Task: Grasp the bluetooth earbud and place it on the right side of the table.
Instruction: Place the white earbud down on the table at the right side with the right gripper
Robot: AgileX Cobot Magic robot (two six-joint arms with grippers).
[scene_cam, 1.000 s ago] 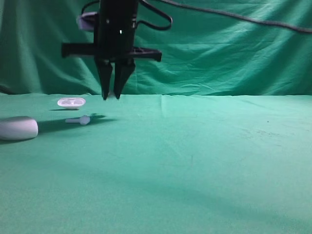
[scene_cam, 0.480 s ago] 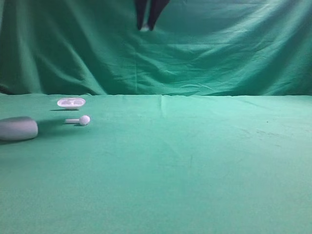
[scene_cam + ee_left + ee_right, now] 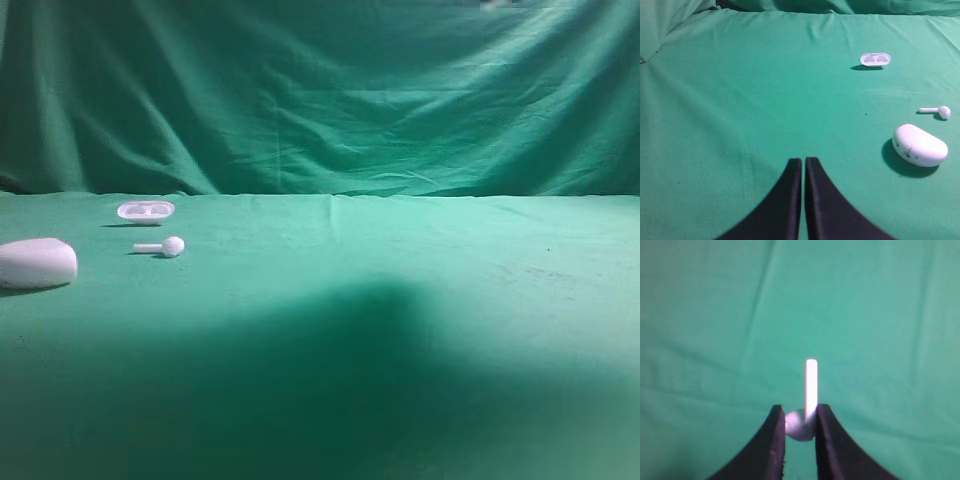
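Since the earlier frames, the right arm had climbed out of the top of the exterior high view, leaving only a broad dark shadow across the front of the green surface (image 3: 470,260). On the far left of that view lay a shallow white tray (image 3: 146,210), a long-stemmed earbud (image 3: 163,246) just in front of it, and a white rounded case (image 3: 37,262) nearer the left edge, all apart from one another. A green backdrop (image 3: 320,100) hung behind. In the left wrist view, the left hand (image 3: 803,162) hovered above bare cloth with its two dark fingers pressed together and nothing between them; the case (image 3: 919,145), the long-stemmed earbud (image 3: 936,110) and the tray (image 3: 875,59) sat well off to its right. In the right wrist view, the right hand (image 3: 800,415) was narrowed onto the bluetooth earbud (image 3: 805,421), its rounded body pinched between the fingertips and its white stem pointing straight out ahead of them, held clear above the green cloth, which showed only soft folds beneath.
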